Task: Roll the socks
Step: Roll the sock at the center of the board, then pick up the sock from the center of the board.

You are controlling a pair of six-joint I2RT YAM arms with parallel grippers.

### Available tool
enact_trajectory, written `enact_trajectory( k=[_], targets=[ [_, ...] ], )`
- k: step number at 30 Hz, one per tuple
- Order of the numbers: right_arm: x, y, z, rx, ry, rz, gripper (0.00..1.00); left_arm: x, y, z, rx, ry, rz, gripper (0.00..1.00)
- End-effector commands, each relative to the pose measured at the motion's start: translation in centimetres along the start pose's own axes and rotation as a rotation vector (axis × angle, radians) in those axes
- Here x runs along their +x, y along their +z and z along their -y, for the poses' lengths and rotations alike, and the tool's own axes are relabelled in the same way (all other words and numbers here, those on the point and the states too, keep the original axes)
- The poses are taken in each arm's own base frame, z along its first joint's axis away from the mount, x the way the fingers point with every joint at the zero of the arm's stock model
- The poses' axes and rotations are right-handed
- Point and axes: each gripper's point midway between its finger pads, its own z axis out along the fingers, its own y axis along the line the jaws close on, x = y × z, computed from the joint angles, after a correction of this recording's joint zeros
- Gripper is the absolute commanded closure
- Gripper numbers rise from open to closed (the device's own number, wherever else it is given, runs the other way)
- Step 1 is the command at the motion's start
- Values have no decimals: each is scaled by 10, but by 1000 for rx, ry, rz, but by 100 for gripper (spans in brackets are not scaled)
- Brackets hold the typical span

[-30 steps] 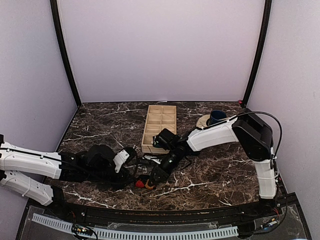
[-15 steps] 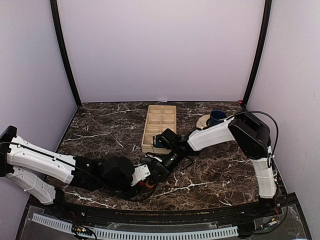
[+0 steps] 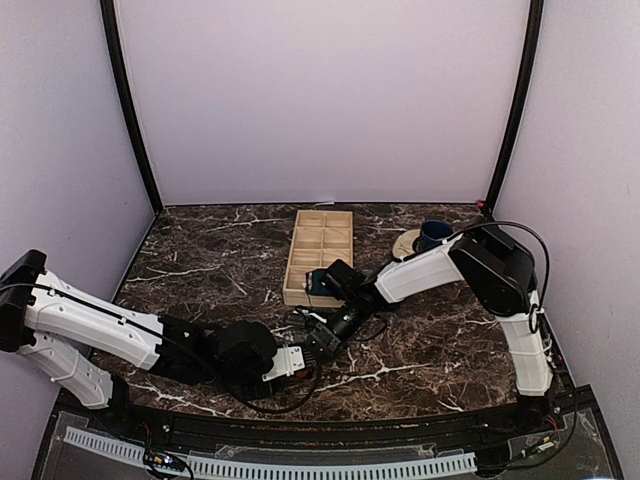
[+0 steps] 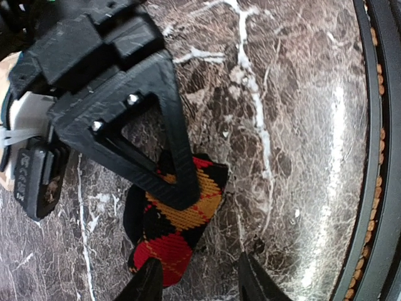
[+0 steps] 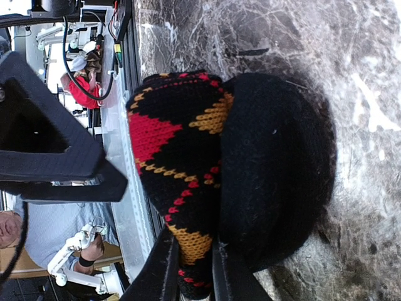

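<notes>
The argyle sock (image 4: 177,227), black with red and orange diamonds, lies bunched on the marble near the table's front edge. My right gripper (image 5: 193,271) is shut on its folded end, and a dark fuzzy bulge (image 5: 272,169) sits against the knit part (image 5: 175,150). My left gripper (image 4: 199,283) stands open just in front of the sock, one fingertip (image 4: 149,281) at its red end and the other over bare marble. In the top view both grippers (image 3: 312,347) meet and hide the socks. A teal patch (image 3: 316,283) shows by the tray; I cannot tell if it is the plain sock.
A wooden compartment tray (image 3: 322,250) lies at the middle back. A dark blue mug (image 3: 435,233) stands back right beside a white ring (image 3: 407,243). The black front rail (image 4: 376,157) runs close to the sock.
My left arm has swung right along the front edge and brought its open gripper up to the sock. The right gripper has stayed almost in place, still holding the sock.
</notes>
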Motion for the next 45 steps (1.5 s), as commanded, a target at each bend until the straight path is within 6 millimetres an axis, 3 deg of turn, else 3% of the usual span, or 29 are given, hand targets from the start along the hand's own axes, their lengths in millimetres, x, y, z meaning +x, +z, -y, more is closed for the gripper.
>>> enact_trajectory(
  k=[1,29,38,45],
  targets=[
    [20,8,28,53,117,-42,89,-4,2,1,2,84,-5,56],
    [23,9,32,29,149,-46,89,-2,29,-4,-72,254,-33,57],
    [23,11,34,18,160,-52,89,-9,29,-11,-121,294,7,56],
    [21,10,33,9,161,-50,89,-4,35,-8,-101,310,-10,55]
  ],
)
